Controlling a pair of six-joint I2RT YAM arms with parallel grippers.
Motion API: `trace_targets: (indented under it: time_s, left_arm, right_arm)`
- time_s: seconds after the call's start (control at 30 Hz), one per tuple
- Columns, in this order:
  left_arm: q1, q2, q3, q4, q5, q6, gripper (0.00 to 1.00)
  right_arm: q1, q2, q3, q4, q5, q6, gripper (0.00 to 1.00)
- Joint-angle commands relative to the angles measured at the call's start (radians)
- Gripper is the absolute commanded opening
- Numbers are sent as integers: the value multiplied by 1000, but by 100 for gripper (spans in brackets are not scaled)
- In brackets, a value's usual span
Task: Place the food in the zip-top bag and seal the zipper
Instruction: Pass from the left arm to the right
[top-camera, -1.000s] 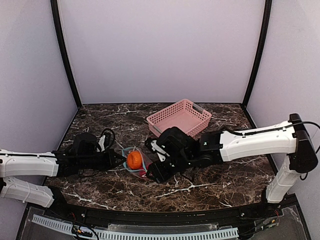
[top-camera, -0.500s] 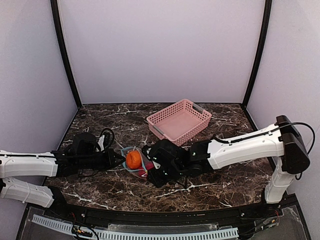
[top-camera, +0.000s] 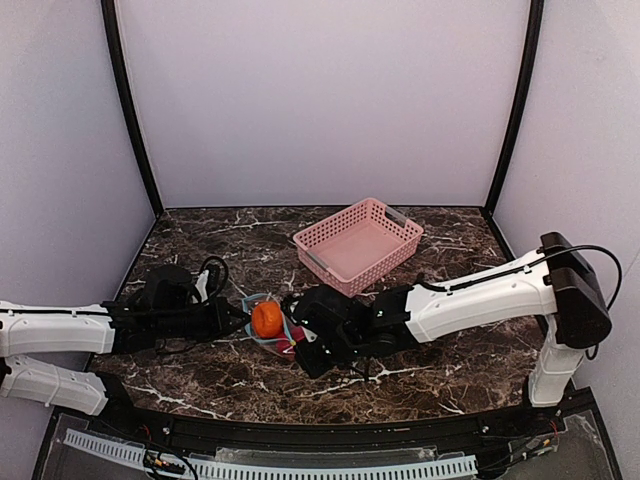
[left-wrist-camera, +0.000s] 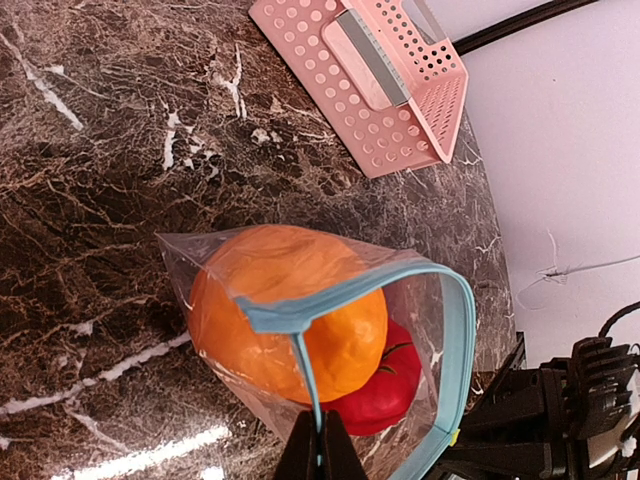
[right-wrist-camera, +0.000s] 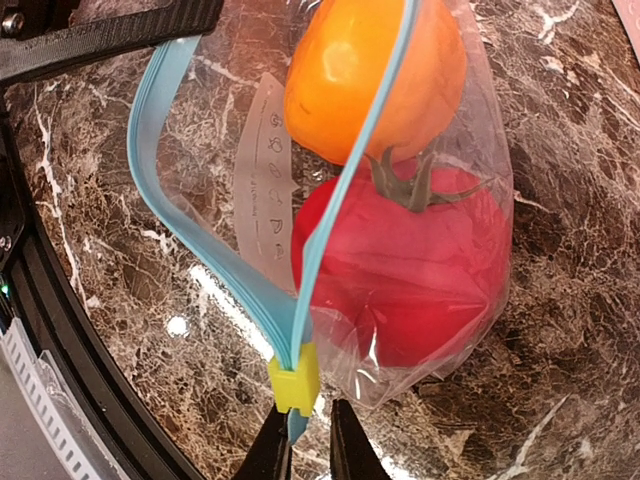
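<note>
bag (left-wrist-camera: 420, 330) lies on the marble table (top-camera: 420, 385), just in front of the pink basket (top-camera: 358, 243), holding orange food (left-wrist-camera: 290, 310) and red food (right-wrist-camera: 405, 265). left of the bag, left gripper (left-wrist-camera: 320, 455) pinches the zipper (left-wrist-camera: 330, 292). right of it, right gripper (right-wrist-camera: 300, 445) is slightly open around the zipper's end by a yellow slider (right-wrist-camera: 294, 384).

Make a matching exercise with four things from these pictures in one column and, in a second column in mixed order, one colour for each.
Things:
1. round food nearest the bag's open mouth
2. tomato with the green stem
3. zipper strip of the bag
4. slotted basket at the back of the table

Colours:
A. pink
B. red
C. orange
D. teal-blue

Pairs: 1-C, 2-B, 3-D, 4-A
</note>
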Motion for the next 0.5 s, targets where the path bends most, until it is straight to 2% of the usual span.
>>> trace_targets:
  time_s: [0.0,0.33,0.47]
  left_arm:
    - [5,-24,17,-19,-2,6,1]
    - [5,-26,14,-24,-3,6,1]
    - [6,-27,14,-29,-2,9,1]
  right_arm:
    - [5,12,13,33,19,-2,12]
    - [5,17,20,45,20,-21,0]
    - [5,13,21,49,25,-24,0]
